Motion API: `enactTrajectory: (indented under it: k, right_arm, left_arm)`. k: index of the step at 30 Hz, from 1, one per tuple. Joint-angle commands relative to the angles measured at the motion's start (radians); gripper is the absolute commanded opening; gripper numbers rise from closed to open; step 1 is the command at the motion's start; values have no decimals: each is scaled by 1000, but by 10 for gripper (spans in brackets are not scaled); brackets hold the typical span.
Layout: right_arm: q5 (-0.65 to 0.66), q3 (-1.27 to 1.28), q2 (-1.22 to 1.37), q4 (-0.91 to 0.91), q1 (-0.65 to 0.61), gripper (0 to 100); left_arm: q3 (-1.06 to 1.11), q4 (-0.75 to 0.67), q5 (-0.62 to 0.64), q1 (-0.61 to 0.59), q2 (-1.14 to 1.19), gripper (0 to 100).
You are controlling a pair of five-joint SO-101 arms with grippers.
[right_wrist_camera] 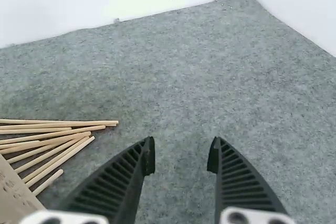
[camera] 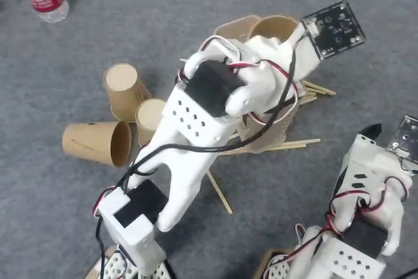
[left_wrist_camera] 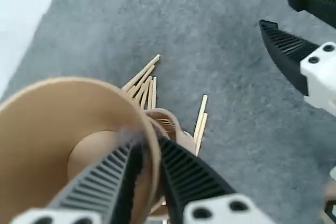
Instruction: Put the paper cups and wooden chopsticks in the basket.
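**A:** Where is the left pincer (left_wrist_camera: pixel 149 149)?

**B:** It is raised over the grey surface (camera: pixel 59 200), pinching the rim of a paper cup (left_wrist_camera: pixel 52 114). One finger is inside the cup and one is outside.

**A:** And the right pincer (right_wrist_camera: pixel 182 150)?

**B:** It is spread and holds nothing. It sits above the surface, near a fan of wooden chopsticks (right_wrist_camera: pixel 52 135).

**A:** Any other cups?

**B:** Three, outside the basket. A standing cup (camera: pixel 121 88) has a second standing cup (camera: pixel 149 119) just beside it. A third cup (camera: pixel 96 142) lies on its side next to them.
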Motion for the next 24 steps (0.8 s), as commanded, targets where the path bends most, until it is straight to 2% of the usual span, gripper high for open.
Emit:
enactTrajectory:
  k: [1,4,10,13,16,19,24]
  right_arm:
    - [-14,-8,-12,-21,7,169]
    - [-14,-8,-12,-21,7,169]
    - [-14,-8,-10,-21,5,169]
    - [-14,-8,-7,-19,5,169]
    - [-14,-8,-5,-16,5,169]
    - [-15,-8,-4,-15,5,169]
    - [-9,-6,-4,-13,-35,170]
  left_arm:
    - [-42,41,87,-11,-23,187]
    - [-85,60,173,-14,-49,250]
    - [-107,61,184,-9,-57,250]
    - [-119,64,183,-49,-75,250]
    - [-159,118,160,-183,-137,250]
    - [-102,120,91,-427,-238,250]
    - [232,118,-147,-781,-390,250]
